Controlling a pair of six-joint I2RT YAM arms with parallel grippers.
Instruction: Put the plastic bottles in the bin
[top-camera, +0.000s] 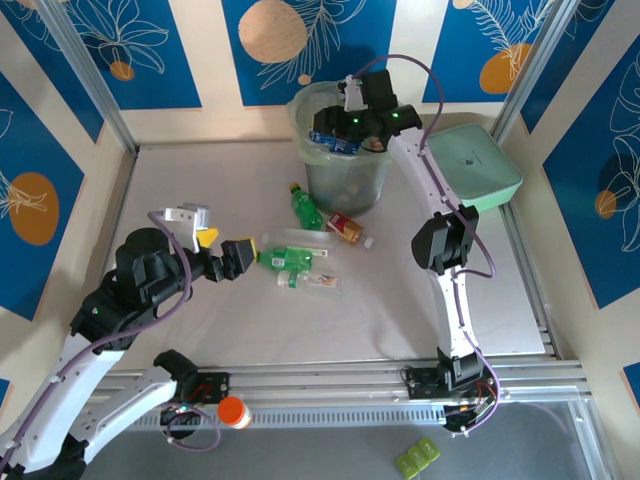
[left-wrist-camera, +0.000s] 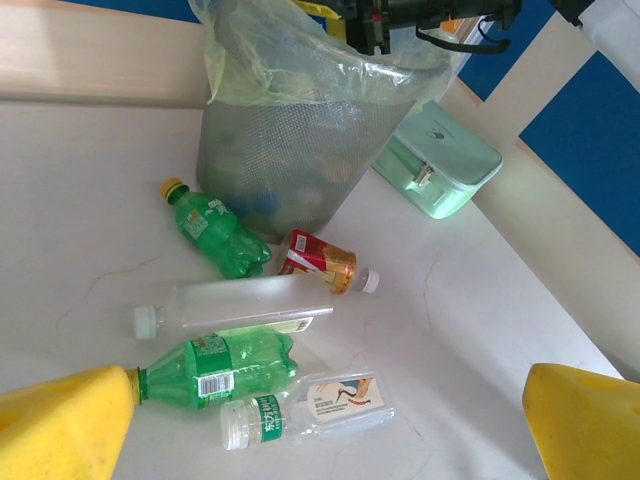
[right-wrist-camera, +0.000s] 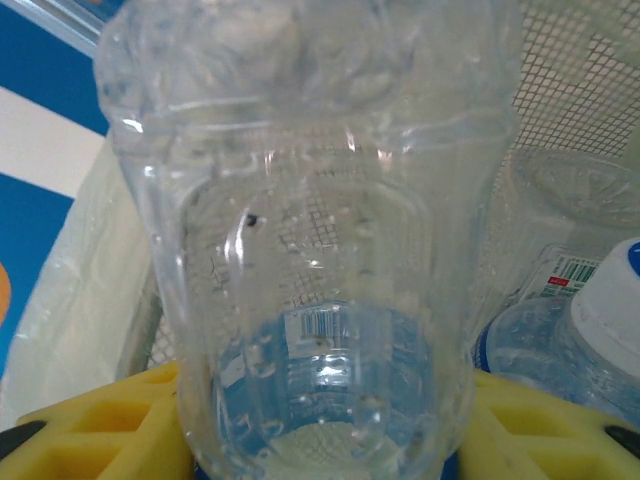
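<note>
Right wrist view: yellow fingers (right-wrist-camera: 80, 430) pressed against both sides of a clear bottle (right-wrist-camera: 310, 250), held inside the mouth of the bin (top-camera: 345, 185) above other bottles (right-wrist-camera: 560, 350) lying in it. Top external: right gripper (top-camera: 350, 125) over the bin at the middle of the table's (top-camera: 180, 180) far edge; left gripper (top-camera: 228, 250) raised, left of the table's middle, fingers wide apart, clamped on nothing. Ahead of it, on the bin's near side, five loose bottles (left-wrist-camera: 225, 368) lying flat: two green, one red-labelled, two clear.
</note>
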